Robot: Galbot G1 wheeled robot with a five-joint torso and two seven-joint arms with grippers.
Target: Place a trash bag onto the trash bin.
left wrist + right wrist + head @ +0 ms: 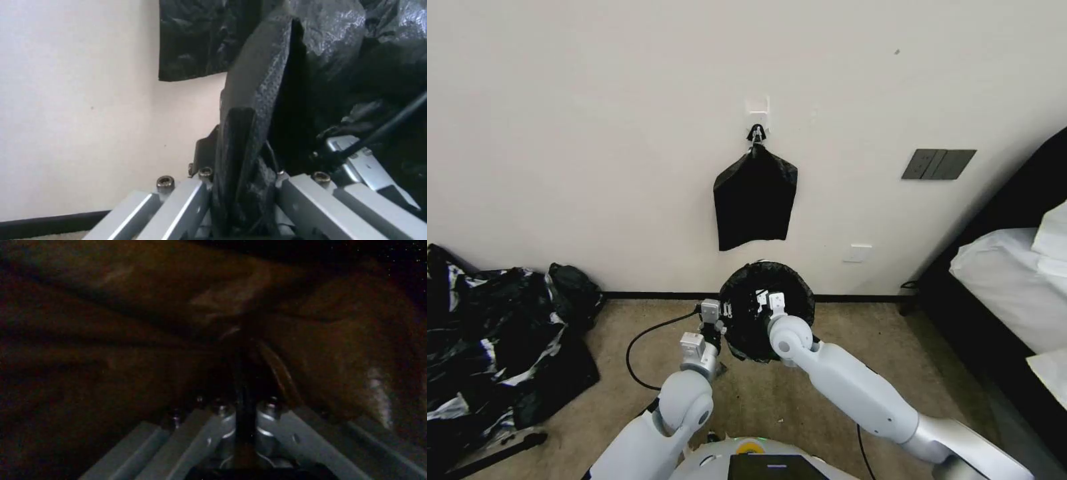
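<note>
Progress: I judge the lining nearly done; trash bag point(746, 333) drapes over the trash bin at frame centre, bin wall hidden beneath it.
Left gripper point(242, 160): jaws closed on a fold of the bag at its left edge.
Right gripper point(242, 380): inside the bag mouth, jaws closed.

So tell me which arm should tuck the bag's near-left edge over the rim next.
Left, probably. The left claw is shut on the trash bag at the trash bin's near-left rim, outside it. The right claw is down inside the bag's mouth.
</note>
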